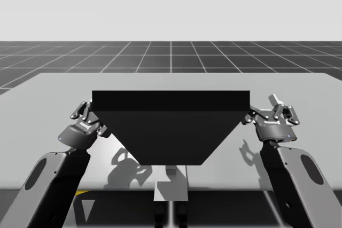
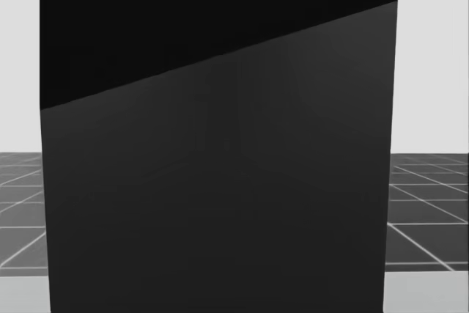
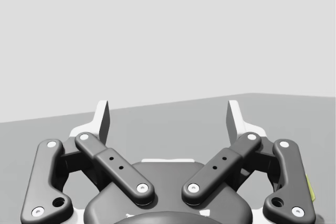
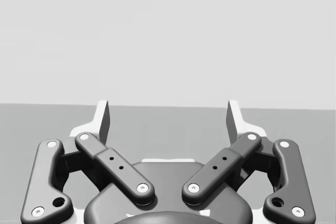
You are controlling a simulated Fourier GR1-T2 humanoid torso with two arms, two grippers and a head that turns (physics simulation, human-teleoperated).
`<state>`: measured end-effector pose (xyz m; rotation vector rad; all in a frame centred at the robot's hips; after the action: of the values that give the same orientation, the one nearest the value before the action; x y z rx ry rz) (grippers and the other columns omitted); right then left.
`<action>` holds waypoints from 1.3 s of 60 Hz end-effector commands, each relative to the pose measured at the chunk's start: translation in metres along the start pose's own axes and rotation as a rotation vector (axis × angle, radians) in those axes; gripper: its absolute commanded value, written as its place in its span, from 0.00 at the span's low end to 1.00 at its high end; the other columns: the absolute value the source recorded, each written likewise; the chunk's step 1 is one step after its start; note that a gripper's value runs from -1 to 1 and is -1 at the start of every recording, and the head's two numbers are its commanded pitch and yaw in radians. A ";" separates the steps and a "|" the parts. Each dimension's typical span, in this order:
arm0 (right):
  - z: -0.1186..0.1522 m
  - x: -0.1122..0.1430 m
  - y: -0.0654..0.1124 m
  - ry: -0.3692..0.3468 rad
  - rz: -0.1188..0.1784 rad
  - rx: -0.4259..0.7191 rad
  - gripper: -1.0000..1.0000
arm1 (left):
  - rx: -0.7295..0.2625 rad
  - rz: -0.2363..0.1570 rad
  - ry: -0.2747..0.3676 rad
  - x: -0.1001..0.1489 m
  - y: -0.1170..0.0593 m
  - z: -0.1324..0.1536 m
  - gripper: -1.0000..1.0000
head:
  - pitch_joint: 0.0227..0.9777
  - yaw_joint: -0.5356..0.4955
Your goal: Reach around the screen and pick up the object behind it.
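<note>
High view, nearest first: left arm [image 1: 48, 185] and right arm [image 1: 302, 180], smooth grey shells with dark oval insets, come in at 7 and 5 o'clock. The left claw [image 1: 84, 111] sits at the screen's 9 o'clock, just beside its upper left corner. The right claw [image 1: 273, 111] sits at its 3 o'clock, just beside the upper right corner. Both throw hard-edged shadows on the table [image 1: 48, 100], a flat, pale grey, matte slab

Left wrist view: left claw [image 3: 168, 119] released, pale wedge-shaped fingers [image 3: 103, 121] spread wide on black pinned linkage bars, bare table between them. Right wrist view: right claw [image 4: 168, 119] released likewise, fingers [image 4: 234, 121] apart, gripping nothing

Screen [image 1: 171, 126]: matte black, flat-faced, straight-edged. A rectangular band on top, and a tapering face below that narrows toward 6 o'clock. Head view: screen [image 2: 220, 203] directly ahead, a charcoal face under a blacker band, the two split by a slanting line

Object: hidden by the screen, place cannot be told

At 12 o'clock, past the table's far edge: dark floor [image 1: 171, 54] with a pale square grid
</note>
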<state>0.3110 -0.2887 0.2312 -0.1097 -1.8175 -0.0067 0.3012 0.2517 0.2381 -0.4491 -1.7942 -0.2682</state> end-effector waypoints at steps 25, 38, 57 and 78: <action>0.029 0.009 0.010 0.034 -0.082 0.232 0.00 | -0.116 -0.068 0.078 0.013 -0.006 0.021 0.00 | 0.08 0.49; 0.052 0.003 -0.002 0.039 -0.080 0.360 0.00 | -0.204 -0.068 0.147 0.011 0.000 0.043 0.00 | 0.09 0.49; 0.068 -0.023 -0.022 0.106 -0.123 0.492 0.00 | -0.344 -0.042 0.241 0.000 0.023 0.064 0.00 | 0.10 0.49; 0.072 -0.041 -0.015 0.115 -0.065 0.676 0.00 | -0.470 -0.109 0.357 -0.012 0.023 0.072 0.00 | 0.10 0.49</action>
<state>0.2515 -0.3093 0.1821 0.3859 -1.6335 0.4576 0.2544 0.3021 0.2149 -0.5888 -1.4434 -0.7481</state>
